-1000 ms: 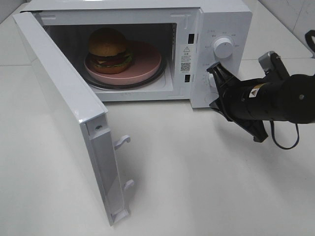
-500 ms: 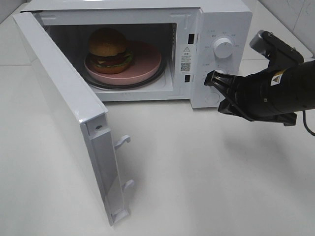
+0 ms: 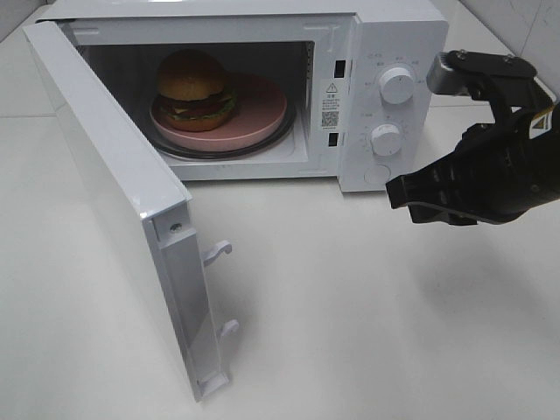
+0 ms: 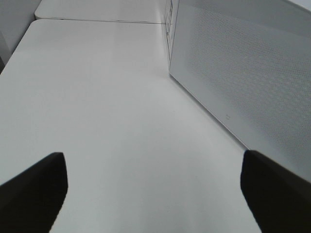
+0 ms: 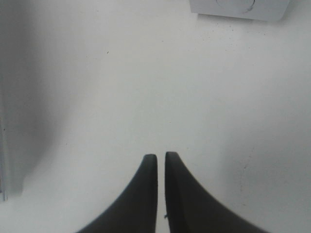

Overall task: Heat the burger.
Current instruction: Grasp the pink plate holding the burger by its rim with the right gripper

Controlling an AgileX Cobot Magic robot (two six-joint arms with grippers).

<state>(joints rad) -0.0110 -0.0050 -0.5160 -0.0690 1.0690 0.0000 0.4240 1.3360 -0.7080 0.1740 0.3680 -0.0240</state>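
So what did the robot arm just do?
The right gripper came off the lower knob of the microwave and pulled back to the right; its jaws are shut on nothing. The burger, the pink plate and the open door stayed put.

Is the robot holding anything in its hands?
No. The right gripper is shut on nothing, and the left gripper is open and empty. The burger sits in the microwave.

A white microwave (image 3: 411, 26) stands on the white table (image 3: 350, 306), door (image 3: 105, 166) swung open, pink plate (image 3: 262, 109) inside.
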